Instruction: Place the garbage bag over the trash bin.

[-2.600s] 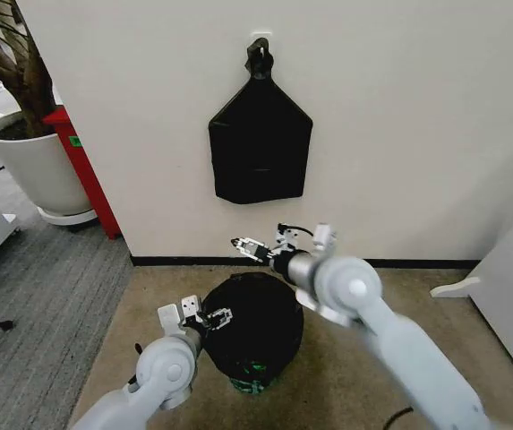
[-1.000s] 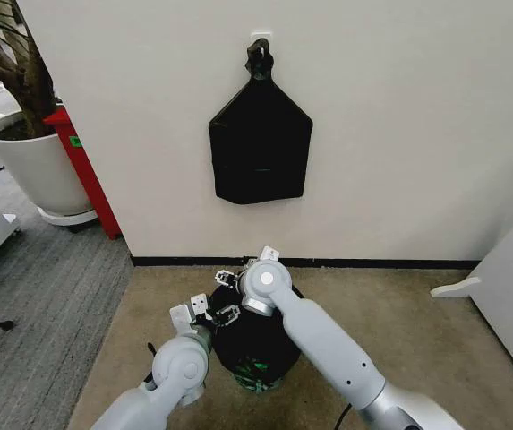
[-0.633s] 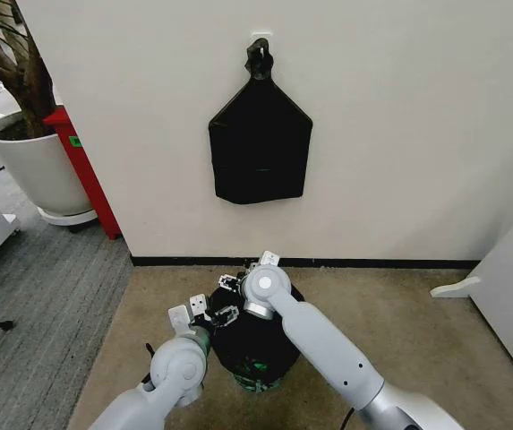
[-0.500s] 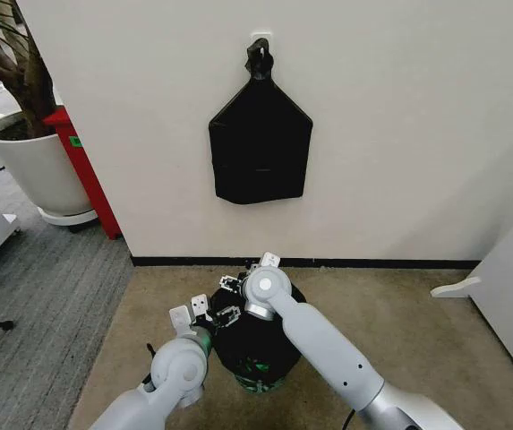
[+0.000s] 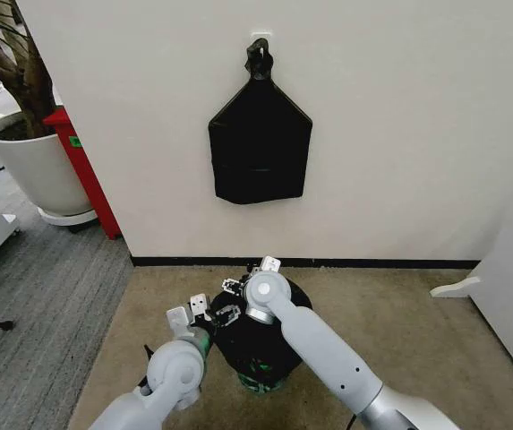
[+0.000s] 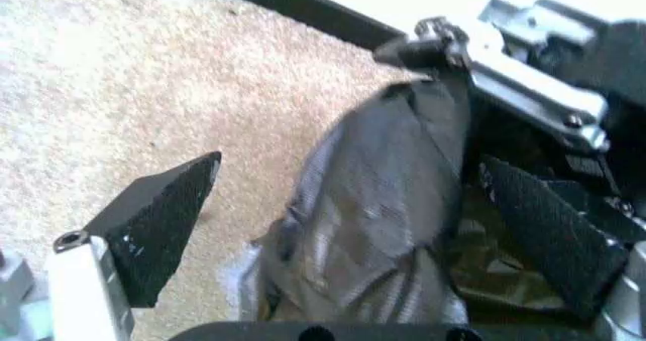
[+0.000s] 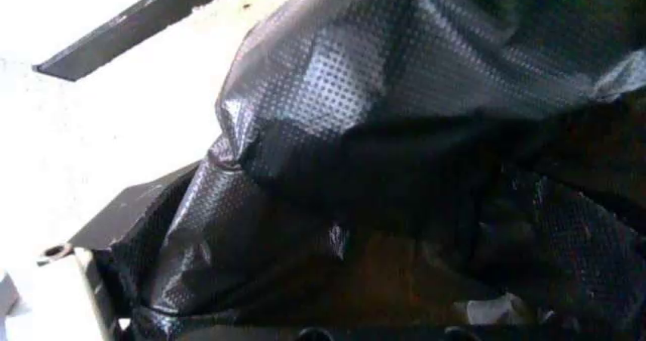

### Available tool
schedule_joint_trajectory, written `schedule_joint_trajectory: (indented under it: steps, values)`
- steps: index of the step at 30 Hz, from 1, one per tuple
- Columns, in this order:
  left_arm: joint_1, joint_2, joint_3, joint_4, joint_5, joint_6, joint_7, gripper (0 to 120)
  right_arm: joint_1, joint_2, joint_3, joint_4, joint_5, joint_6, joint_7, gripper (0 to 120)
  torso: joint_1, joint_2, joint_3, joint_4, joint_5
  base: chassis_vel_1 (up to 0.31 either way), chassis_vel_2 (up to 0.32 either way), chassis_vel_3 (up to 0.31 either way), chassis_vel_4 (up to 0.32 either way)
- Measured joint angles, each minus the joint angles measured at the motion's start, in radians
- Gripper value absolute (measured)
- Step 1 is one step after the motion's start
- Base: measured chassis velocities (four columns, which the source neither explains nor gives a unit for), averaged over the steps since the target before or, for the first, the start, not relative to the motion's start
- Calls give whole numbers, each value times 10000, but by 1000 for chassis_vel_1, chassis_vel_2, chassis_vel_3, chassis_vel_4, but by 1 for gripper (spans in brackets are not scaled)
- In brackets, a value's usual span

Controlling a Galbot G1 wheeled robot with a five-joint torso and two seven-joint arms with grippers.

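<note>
The garbage bag [image 5: 254, 333] is draped over the trash bin [image 5: 258, 383], which stands on the carpet floor [image 5: 390, 322] at about 6 o'clock in the head view, just before the wall [image 5: 399, 134]. Of the bin I can see only a small part low down, with green print.

The left gripper [image 5: 221, 315] is at the bag's 9 o'clock side. In the left wrist view its fingers [image 6: 156, 224] stand apart, and a fold of the bag [image 6: 383, 205] rises between them without being pinched. The right gripper [image 5: 231, 287] is at the bag's 11 o'clock edge, toward the wall. In the right wrist view the bag [image 7: 404, 129] bulges between its fingers [image 7: 126, 205], but they are not clamped on it.

Both grippers are at the top of the bag, near each other. The left one seems slightly higher on the side.

Count: one garbage bag, one trash bin, two grippers. A flat black bundle [image 5: 260, 148] hangs on the wall at 12 o'clock, well apart.
</note>
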Motion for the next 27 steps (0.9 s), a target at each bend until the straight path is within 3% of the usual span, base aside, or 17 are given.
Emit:
schedule_joint_trajectory:
  steps: [12,27]
  values:
    - [159,152,-109,-779,-122,-32,88,100,-69,-50,254,136,-104,4,-78,100,0,-1,2,-4,-4,0,0,0,0]
    - [317,312,-214,-1534,-92,-5,3,100,-138,-597,295,2268,891,289,1059,100,0,0,1,-2,-2,0,0,0,0]
